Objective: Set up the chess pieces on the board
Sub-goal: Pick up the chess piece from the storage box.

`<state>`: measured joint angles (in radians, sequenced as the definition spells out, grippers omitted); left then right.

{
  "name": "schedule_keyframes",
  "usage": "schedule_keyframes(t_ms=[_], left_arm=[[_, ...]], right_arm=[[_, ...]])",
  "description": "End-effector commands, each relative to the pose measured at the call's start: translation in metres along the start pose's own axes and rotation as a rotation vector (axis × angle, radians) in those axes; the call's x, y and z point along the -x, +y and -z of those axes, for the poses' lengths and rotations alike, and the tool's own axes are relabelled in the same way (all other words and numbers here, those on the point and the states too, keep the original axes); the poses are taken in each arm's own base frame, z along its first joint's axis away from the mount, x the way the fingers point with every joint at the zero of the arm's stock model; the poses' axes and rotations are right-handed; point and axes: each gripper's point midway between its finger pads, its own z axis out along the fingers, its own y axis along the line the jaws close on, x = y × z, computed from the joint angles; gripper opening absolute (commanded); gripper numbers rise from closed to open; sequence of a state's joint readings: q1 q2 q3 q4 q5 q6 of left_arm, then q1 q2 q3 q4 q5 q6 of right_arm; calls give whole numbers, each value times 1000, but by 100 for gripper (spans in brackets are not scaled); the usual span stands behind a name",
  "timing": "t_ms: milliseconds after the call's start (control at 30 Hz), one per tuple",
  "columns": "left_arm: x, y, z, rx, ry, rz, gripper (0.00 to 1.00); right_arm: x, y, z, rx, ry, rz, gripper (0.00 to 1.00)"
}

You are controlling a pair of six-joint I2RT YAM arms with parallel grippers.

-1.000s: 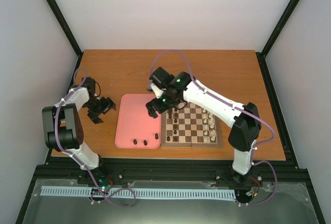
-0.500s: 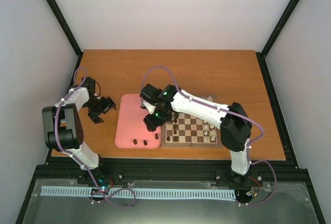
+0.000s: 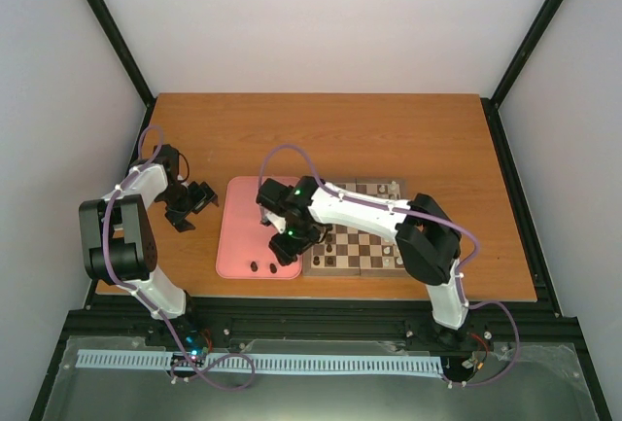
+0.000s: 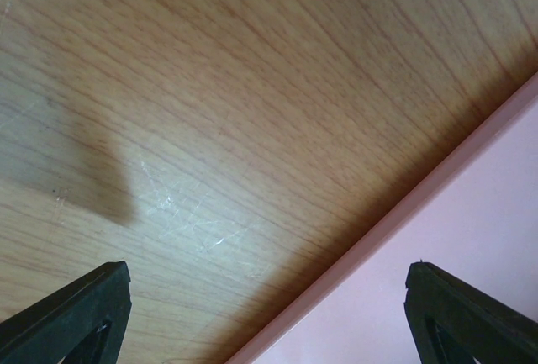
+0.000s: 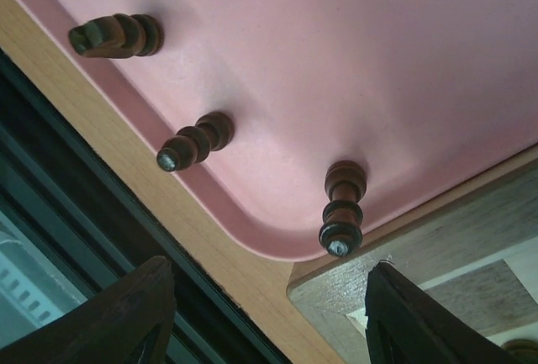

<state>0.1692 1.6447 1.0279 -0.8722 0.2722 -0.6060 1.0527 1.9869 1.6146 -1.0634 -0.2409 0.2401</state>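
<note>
Right gripper (image 5: 269,301) hovers, jaws spread, nothing between them; three dark chess pieces (image 5: 343,208) sit just ahead on the pink tray (image 5: 378,61). Left gripper (image 4: 269,322) spread too.

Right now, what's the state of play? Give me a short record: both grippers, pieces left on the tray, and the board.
right gripper: open, empty, over the near right corner of the pink tray
left gripper: open, empty, over the table beside the tray's edge
dark chess pieces on tray: three, near its front edge
chessboard: directly right of the tray, some pieces on it
</note>
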Motion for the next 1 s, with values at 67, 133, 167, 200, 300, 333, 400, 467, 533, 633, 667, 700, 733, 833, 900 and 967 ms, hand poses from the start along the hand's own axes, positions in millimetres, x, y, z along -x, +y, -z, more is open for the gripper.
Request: schedule_keyframes(t_ms=[67, 133, 167, 200, 300, 333, 400, 467, 533, 633, 667, 700, 733, 833, 900, 967], left_arm=[[8, -8, 8, -23, -30, -17, 100], [8, -8, 8, -24, -28, -17, 100], [8, -8, 8, -24, -29, -18, 100], [8, -8, 7, -23, -28, -17, 100], [8, -8, 7, -24, -26, -17, 100], [9, -8, 6, -24, -26, -17, 100], [8, -9, 5, -25, -22, -17, 100], [9, -8, 5, -23, -21, -16, 100], [9, -9, 4, -24, -18, -16, 100], [8, -9, 4, -27, -15, -18, 100], [8, -9, 4, -26, -15, -17, 100], [8, -9, 3, -25, -13, -18, 100], [8, -9, 4, -25, -14, -17, 100], [7, -9, 3, -25, -10, -17, 100], [8, -9, 2, -29, -9, -17, 100], [8, -10, 2, -31, -8, -17, 100]], right_arm=[[-1, -11, -18, -23, 32, -28, 61], [1, -16, -19, -23, 31, -48, 61], [2, -18, -20, -25, 30, -54, 59], [3, -20, -20, -23, 29, -61, 56], [5, -22, -23, -17, 34, -67, 52], [6, -22, -24, -16, 37, -66, 52], [7, -23, -26, -14, 40, -65, 51], [8, -24, -28, -9, 50, -65, 46], [9, -24, -30, -8, 54, -62, 44], [10, -24, -31, -10, 55, -62, 37], [11, -25, -31, -12, 54, -61, 34], [11, -25, -31, -14, 54, -61, 32], [12, -25, -30, -16, 53, -60, 31], [13, -27, -28, -30, 50, -61, 21], [13, -29, -28, -44, 50, -62, 14], [14, -31, -24, -60, 47, -63, 9]])
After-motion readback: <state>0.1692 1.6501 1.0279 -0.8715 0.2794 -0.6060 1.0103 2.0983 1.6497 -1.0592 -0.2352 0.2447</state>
